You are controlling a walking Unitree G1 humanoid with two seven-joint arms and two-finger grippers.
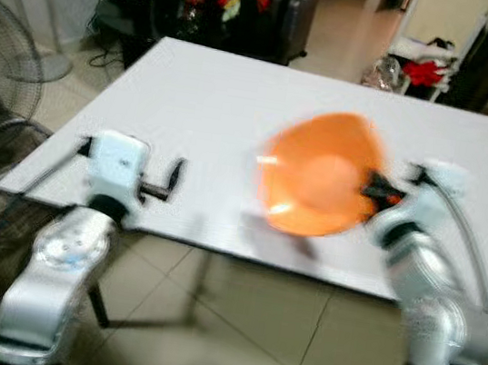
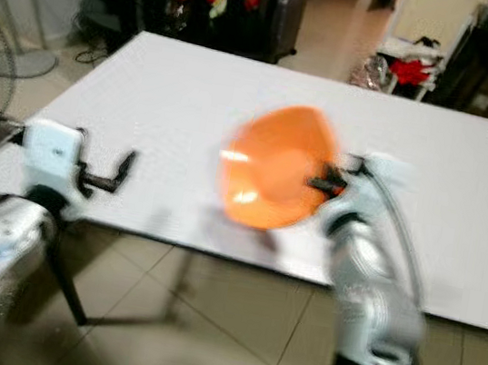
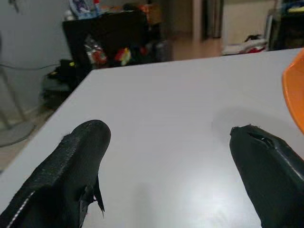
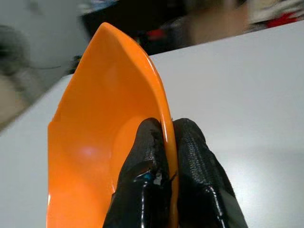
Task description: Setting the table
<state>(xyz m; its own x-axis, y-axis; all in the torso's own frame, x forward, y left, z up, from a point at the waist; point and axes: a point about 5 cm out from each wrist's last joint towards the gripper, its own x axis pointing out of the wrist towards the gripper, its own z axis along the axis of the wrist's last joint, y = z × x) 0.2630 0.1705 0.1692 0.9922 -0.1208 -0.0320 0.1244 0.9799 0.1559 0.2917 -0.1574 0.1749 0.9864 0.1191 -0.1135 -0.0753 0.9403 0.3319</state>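
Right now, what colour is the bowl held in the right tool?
Plain orange bowl, no pattern; the right tool pinches its rim. The right wrist view shows it best.

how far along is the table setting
Early. Nothing is set on the white table yet. In hand: the right gripper is shut on the rim of an orange bowl, held tilted above the near edge. The left gripper is open, holding nothing. Placing the bowl remains.

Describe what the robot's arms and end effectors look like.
Both arms are rounded silver shells with pale, boxy wrist blocks. The left end effector has two long black textured fingers with frayed tips. The right end effector has matching black fingers, and a grey cable loops along that forearm.
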